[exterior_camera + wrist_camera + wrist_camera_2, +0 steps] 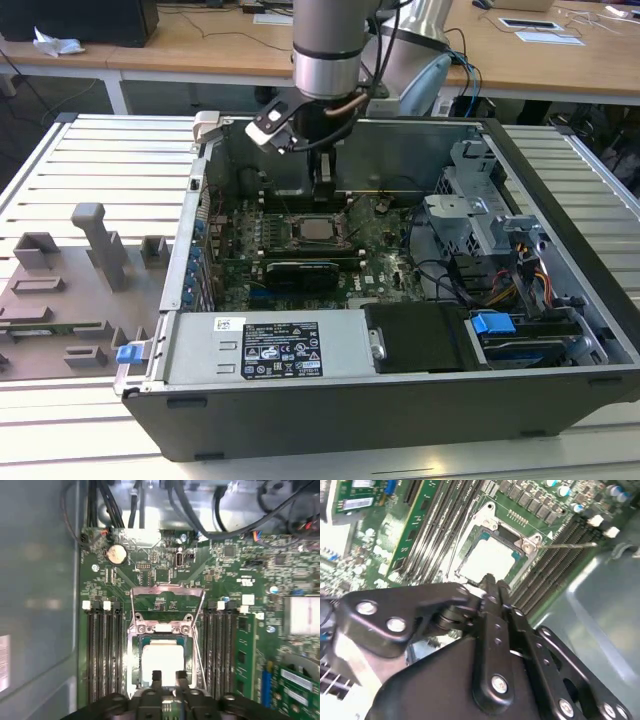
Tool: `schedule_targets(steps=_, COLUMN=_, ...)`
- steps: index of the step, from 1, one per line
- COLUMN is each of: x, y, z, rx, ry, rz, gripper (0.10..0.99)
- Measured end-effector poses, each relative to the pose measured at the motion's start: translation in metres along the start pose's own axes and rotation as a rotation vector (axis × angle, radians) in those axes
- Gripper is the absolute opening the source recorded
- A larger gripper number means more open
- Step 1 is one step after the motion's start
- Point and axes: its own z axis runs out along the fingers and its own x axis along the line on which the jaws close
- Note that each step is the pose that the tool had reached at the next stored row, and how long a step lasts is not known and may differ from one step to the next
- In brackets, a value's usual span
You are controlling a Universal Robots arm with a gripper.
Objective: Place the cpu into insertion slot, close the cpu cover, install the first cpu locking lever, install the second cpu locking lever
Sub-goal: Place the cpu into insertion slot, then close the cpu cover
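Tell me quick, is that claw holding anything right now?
Claw: slightly open, holding nothing, poised just above the cpu.

The arm hangs upright in the exterior view, its silver wrist pointing straight down. Below it the black gripper also points down. In both wrist views the gripper's linkage spreads wide near the camera and tapers to two slim fingers held a narrow gap apart, with nothing gripped between them.
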Motion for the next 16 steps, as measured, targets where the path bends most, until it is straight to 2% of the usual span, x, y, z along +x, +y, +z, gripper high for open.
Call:
schedule_targets(steps=1, x=-0.0006, y=0.0004, z=-0.0174, rx=0.0, ry=0.0, rz=0.0, gripper=0.11)
schedule_targets(steps=2, x=-0.001, y=0.0006, z=-0.0265, rx=0.0, ry=0.0003, rz=0.0, gripper=0.106)
schedule_targets(steps=8, x=-0.001, y=0.0008, z=-0.0268, rx=0.0, ry=0.0002, rz=0.0, gripper=0.106)
schedule_targets(steps=11, x=-0.0012, y=0.0169, z=-0.0265, rx=0.001, ry=0.0001, rz=0.0, gripper=0.106)
schedule_targets(steps=13, x=-0.0014, y=0.0325, z=-0.0262, rx=0.003, ry=0.0, rz=0.0, gripper=0.106)
schedule_targets(steps=16, x=-0.0016, y=0.0452, z=-0.0258, rx=0.005, ry=-0.0001, rz=0.0, gripper=0.106)
